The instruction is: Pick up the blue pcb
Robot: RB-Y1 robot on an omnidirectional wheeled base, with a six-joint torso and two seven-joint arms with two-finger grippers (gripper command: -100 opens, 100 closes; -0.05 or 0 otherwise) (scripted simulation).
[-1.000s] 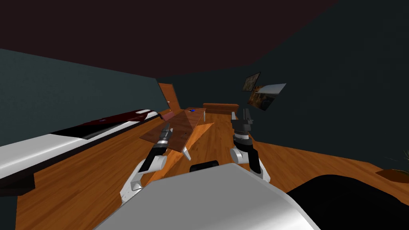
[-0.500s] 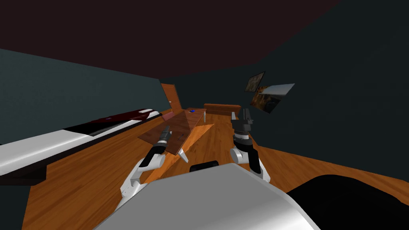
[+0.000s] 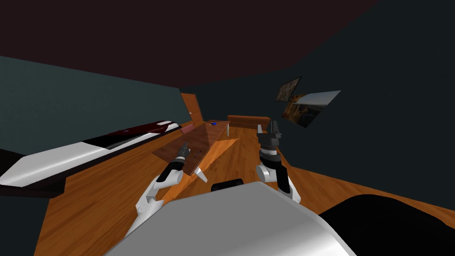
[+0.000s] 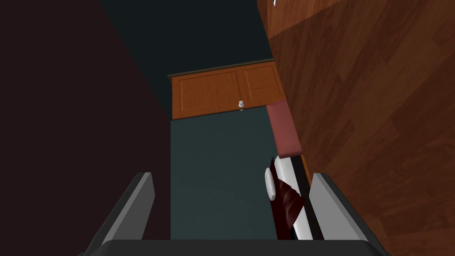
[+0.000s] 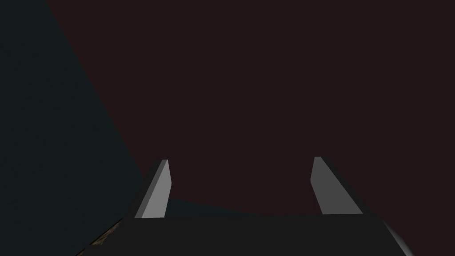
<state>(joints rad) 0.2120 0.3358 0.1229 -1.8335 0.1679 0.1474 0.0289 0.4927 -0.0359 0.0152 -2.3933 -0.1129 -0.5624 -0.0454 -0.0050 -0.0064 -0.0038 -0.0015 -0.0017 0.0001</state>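
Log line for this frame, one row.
pcb: far end of table, untouched | left tool: open, by near end | right tool: open, raised | stage: pcb not reached

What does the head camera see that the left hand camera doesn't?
Head view extras: the blue pcb at the far end of the table, two pictures on the wall, and the right gripper.
Left wrist view extras: a close look at the left gripper, its fingers wide apart with nothing held between them.
Both share: the door, the bed and the wood floor.
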